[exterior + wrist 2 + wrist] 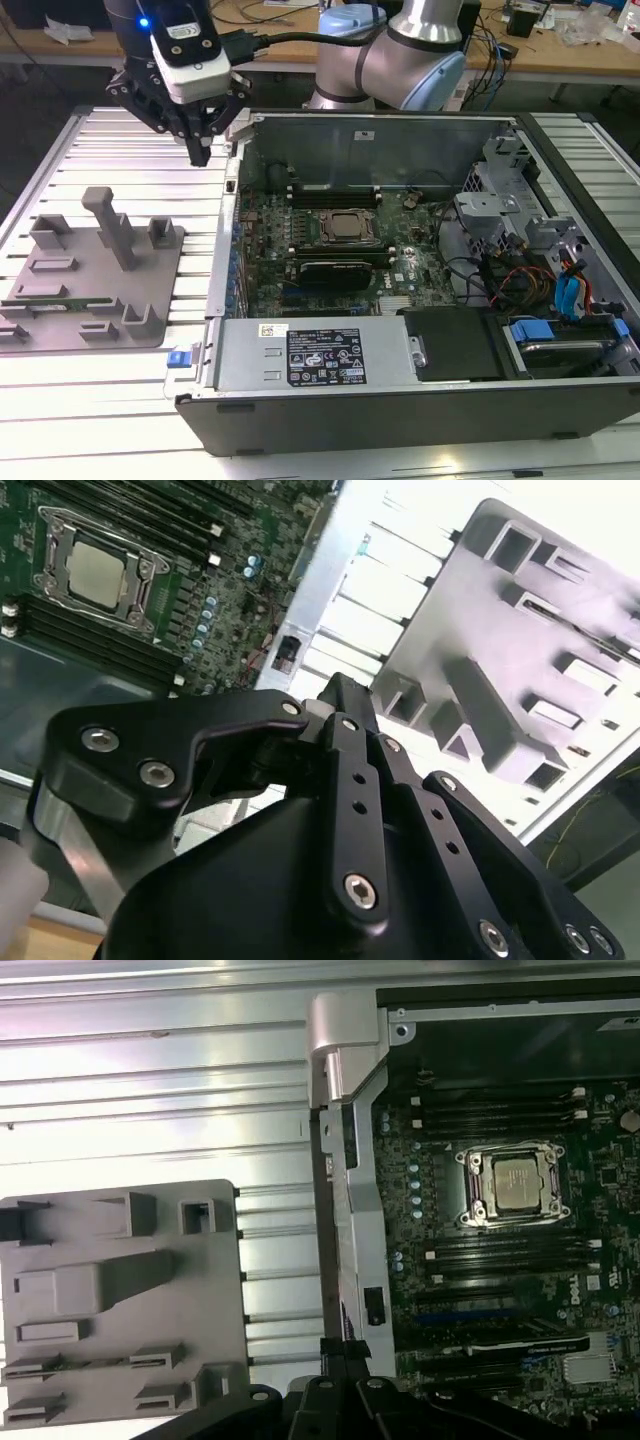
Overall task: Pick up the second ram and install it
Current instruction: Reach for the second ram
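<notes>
The second ram (47,299) is a thin green stick lying in the slots of the grey fixture plate (150,330) on the exterior view's left. It also appears in the first wrist view as the same ram (95,1364) on the fixture plate (200,1310). My gripper (201,152) hangs above the slatted table between the fixture and the open computer case (300,400), well away from the ram. Its fingers meet at the tip and nothing is between them. The gripper (342,692) looks the same in the second wrist view.
The motherboard (400,270) lies inside the case, with a processor socket (347,228) flanked by long memory slots (330,195). Case walls stand around it. A drive cage and cables (560,290) fill the exterior view's right. A tall post (112,225) rises from the fixture.
</notes>
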Available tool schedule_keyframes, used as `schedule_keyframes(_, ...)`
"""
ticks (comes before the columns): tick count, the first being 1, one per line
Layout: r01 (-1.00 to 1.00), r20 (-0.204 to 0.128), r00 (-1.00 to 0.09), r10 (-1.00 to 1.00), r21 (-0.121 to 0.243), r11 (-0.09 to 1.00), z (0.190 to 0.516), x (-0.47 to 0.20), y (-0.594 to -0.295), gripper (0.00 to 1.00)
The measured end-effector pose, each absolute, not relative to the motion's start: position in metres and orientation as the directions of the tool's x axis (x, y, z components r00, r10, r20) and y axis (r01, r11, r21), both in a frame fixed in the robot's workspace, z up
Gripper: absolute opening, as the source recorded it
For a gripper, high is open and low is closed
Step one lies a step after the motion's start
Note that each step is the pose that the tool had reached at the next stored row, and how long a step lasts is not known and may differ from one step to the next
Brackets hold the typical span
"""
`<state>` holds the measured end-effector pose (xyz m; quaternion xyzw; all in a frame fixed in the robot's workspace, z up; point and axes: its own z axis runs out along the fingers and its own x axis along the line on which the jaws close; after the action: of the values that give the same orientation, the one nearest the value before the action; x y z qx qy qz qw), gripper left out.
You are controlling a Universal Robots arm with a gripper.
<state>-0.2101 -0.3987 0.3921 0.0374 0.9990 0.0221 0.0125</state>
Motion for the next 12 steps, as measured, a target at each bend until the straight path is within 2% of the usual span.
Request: schedule_keyframes(12, 0.074, -0.023, -0.997, 0.075, 0.045, 0.996, 0.392, -0.258, -0.399, 0.08)
